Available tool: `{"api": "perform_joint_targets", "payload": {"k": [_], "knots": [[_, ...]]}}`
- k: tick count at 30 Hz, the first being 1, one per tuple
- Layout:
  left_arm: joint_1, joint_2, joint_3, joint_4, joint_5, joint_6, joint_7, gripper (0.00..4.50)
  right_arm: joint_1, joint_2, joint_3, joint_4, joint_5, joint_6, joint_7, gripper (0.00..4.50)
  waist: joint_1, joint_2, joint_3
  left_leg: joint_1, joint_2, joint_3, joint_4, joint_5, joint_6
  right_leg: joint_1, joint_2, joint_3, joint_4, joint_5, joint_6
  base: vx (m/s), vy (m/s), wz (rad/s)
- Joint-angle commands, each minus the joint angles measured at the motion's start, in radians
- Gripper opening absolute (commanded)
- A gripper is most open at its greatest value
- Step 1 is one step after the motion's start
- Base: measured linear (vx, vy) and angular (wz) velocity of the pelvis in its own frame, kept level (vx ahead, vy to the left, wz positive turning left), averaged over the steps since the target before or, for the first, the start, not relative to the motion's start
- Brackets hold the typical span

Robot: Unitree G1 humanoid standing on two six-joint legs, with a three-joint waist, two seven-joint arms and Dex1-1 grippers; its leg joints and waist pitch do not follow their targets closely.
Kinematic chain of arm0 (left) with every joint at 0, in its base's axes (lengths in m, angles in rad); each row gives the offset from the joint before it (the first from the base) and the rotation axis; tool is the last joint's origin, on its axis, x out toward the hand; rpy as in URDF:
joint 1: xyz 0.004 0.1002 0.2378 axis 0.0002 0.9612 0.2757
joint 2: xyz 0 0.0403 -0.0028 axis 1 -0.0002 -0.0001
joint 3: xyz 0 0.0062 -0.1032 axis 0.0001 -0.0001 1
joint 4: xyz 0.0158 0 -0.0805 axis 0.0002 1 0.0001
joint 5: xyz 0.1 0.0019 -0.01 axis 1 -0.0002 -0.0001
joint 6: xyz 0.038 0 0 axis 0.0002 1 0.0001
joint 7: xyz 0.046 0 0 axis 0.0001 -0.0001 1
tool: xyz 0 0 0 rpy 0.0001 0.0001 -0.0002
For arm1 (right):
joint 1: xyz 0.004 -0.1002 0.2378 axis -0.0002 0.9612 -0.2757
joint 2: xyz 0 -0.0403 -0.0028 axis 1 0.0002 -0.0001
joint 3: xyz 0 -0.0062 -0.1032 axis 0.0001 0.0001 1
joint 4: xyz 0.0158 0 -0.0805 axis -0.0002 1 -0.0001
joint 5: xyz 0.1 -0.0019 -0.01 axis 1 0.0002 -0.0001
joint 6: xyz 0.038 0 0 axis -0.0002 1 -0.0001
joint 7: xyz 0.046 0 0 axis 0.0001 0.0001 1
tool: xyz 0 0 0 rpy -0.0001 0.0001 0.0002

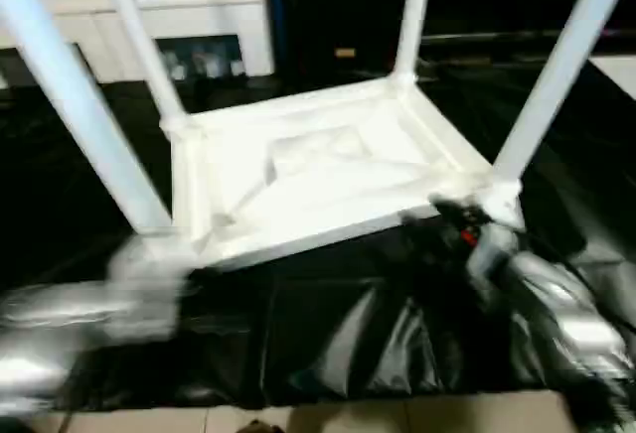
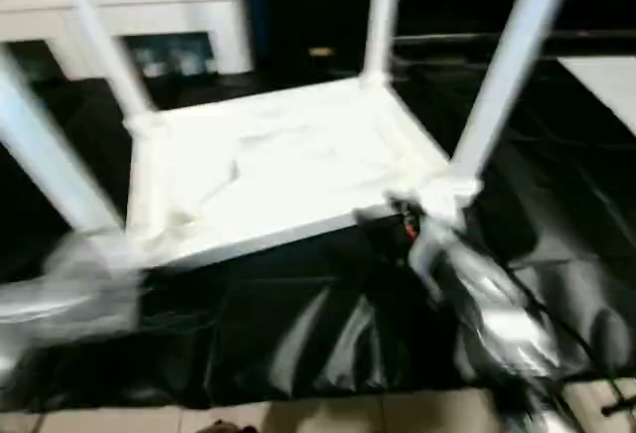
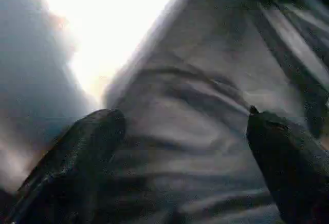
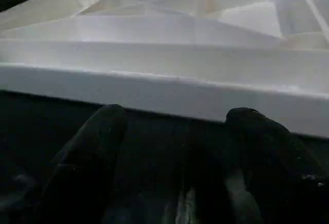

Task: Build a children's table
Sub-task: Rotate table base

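The children's table [image 1: 318, 170] lies upside down on black sheeting [image 1: 328, 344] on a work table, all four legs [image 1: 556, 66] standing up. Its near long edge runs across in front of both arms. The right claw [image 4: 177, 131], wide and empty, sits just short of that rim by the right corner, nearer than the left claw [image 3: 185, 131], also wide and empty, which faces crinkled sheeting.

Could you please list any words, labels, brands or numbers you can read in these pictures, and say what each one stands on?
None can be read.
The children's table, lying upside down with its legs up, bears no visible writing.
A small red mark by the right gripper is too blurred to read.
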Motion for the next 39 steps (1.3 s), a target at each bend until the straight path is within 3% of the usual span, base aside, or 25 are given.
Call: {"api": "perform_joint_targets", "payload": {"k": [1, 4, 7, 13, 15, 18, 19, 22, 23, 25, 26, 31, 33, 35, 39], "knots": [[0.012, 0.030, 0.026, 0.019, -0.014, 0.004, -0.042, 4.46, 0.027, -0.029, 0.012, -0.059, 0.014, 0.033, 0.046, 3.58, 0.006, 0.004, -0.046, 0.029, 0.049, -0.029, -0.087, -0.450, -0.008, 0.021, -0.050, 0.041, -0.083, -0.455, -0.173, 0.000, 0.000, 0.00], [0.015, 0.039, 0.044, 0.031, -0.011, -0.012, -0.041, 4.46, 0.036, -0.039, 0.007, -0.057, 0.007, 0.032, 0.045, 3.58, 0.008, 0.003, -0.045, 0.036, 0.050, -0.029, -0.088, -0.466, -0.020, 0.015, -0.052, 0.043, -0.090, -0.484, -0.160, 0.000, 0.000, 0.00], [0.011, 0.081, 0.063, 0.089, -0.046, -0.043, -0.059, 4.46, 0.048, -0.051, 0.005, -0.069, 0.006, 0.047, 0.032, 3.58, 0.009, 0.002, -0.044, 0.032, 0.046, -0.032, -0.089, -0.475, -0.022, 0.015, -0.055, 0.042, -0.093, -0.523, -0.146, 0.000, 0.000, 0.00], [-0.020, 0.081, 0.083, 0.173, -0.009, -0.075, -0.056, 4.46, 0.043, -0.050, 0.010, -0.059, -0.022, 0.069, 0.010, 3.58, 0.008, 0.002, -0.045, 0.036, 0.048, -0.034, -0.090, -0.482, -0.031, 0.012, -0.056, 0.043, -0.095, -0.538, -0.138, 0.000, 0.000, 0.00], [-0.044, 0.069, 0.088, 0.215, 0.009, -0.115, -0.028, 4.46, 0.037, -0.048, 0.009, -0.052, -0.025, 0.069, -0.001, 3.58, 0.008, -0.003, -0.047, 0.037, 0.047, -0.033, -0.089, -0.475, -0.031, 0.014, -0.057, 0.043, -0.095, -0.528, -0.140, 0.000, 0.000, 0.00], [-0.104, 0.022, 0.089, 0.280, 0.006, -0.196, 0.029, 4.46, 0.013, -0.035, -0.004, -0.018, -0.039, 0.063, -0.051, 3.58, 0.011, 0.000, -0.050, 0.037, 0.048, -0.032, -0.087, -0.456, -0.034, 0.014, -0.058, 0.043, -0.091, -0.486, -0.156, 0.000, 0.000, 0.00], [-0.121, 0.004, 0.088, 0.293, 0.003, -0.213, 0.043, 4.46, 0.003, -0.031, -0.006, -0.003, -0.049, 0.056, -0.070, 3.58, 0.010, -0.006, -0.052, 0.036, 0.049, -0.031, -0.087, -0.448, -0.037, 0.016, -0.057, 0.043, -0.088, -0.458, -0.168, 0.000, 0.000, 0.00], [-0.176, -0.060, 0.087, 0.332, 0.017, -0.265, 0.104, 4.46, -0.034, -0.008, -0.023, 0.052, -0.078, 0.033, -0.146, 3.58, 0.010, -0.004, -0.057, 0.031, 0.049, -0.030, -0.085, -0.416, -0.038, 0.023, -0.059, 0.043, -0.077, -0.399, -0.184, 0.000, 0.000, 0.00], [-0.195, -0.087, 0.092, 0.339, 0.004, -0.267, 0.119, 4.46, -0.047, 0.002, -0.027, 0.065, -0.080, 0.041, -0.166, 3.58, 0.011, -0.003, -0.058, 0.034, 0.047, -0.027, -0.082, -0.411, -0.039, 0.019, -0.058, 0.043, -0.079, -0.384, -0.192, 0.000, 0.000, 0.00], [-0.208, -0.106, 0.096, 0.342, -0.006, -0.266, 0.128, 4.46, -0.055, 0.007, -0.029, 0.073, -0.081, 0.047, -0.178, 3.58, 0.010, -0.005, -0.060, 0.027, 0.046, -0.027, -0.081, -0.386, -0.035, 0.029, -0.059, 0.041, -0.074, -0.356, -0.201, 0.000, 0.000, 0.00], [-0.232, -0.154, 0.090, 0.326, -0.037, -0.256, 0.128, 4.46, -0.074, 0.020, -0.025, 0.097, -0.091, 0.054, -0.204, 3.58, 0.011, -0.006, -0.062, 0.025, 0.047, -0.026, -0.079, -0.363, -0.028, 0.031, -0.059, 0.041, -0.071, -0.333, -0.201, 0.000, 0.000, 0.00], [-0.250, -0.232, 0.047, 0.286, -0.094, -0.241, 0.091, 4.46, -0.130, 0.052, -0.010, 0.194, -0.137, 0.050, -0.288, 3.58, 0.010, -0.007, -0.071, 0.021, 0.045, -0.019, -0.068, -0.271, -0.004, 0.034, -0.054, 0.038, -0.059, -0.226, -0.236, 0.000, 0.000, 0.00], [-0.248, -0.260, 0.024, 0.265, -0.107, -0.226, 0.078, 4.46, -0.161, 0.068, -0.008, 0.249, -0.155, 0.044, -0.318, 3.58, 0.010, -0.008, -0.072, 0.018, 0.045, -0.018, -0.067, -0.261, 0.001, 0.037, -0.054, 0.037, -0.057, -0.213, -0.242, 0.000, 0.000, 0.00], [-0.236, -0.266, -0.002, 0.233, -0.125, -0.184, 0.045, 4.46, -0.179, 0.076, 0.002, 0.280, -0.170, 0.039, -0.330, 3.58, 0.014, -0.005, -0.071, 0.023, 0.047, -0.016, -0.067, -0.266, 0.002, 0.034, -0.052, 0.037, -0.057, -0.221, -0.246, 0.000, 0.000, 0.00], [-0.198, -0.241, -0.050, 0.134, -0.197, -0.041, -0.033, 4.46, -0.205, 0.093, 0.021, 0.306, -0.177, 0.025, -0.324, 3.58, 0.017, -0.009, -0.071, 0.020, 0.050, -0.017, -0.070, -0.279, -0.008, 0.037, -0.053, 0.037, -0.050, -0.231, -0.240, 0.000, 0.000, 0.00]]}}
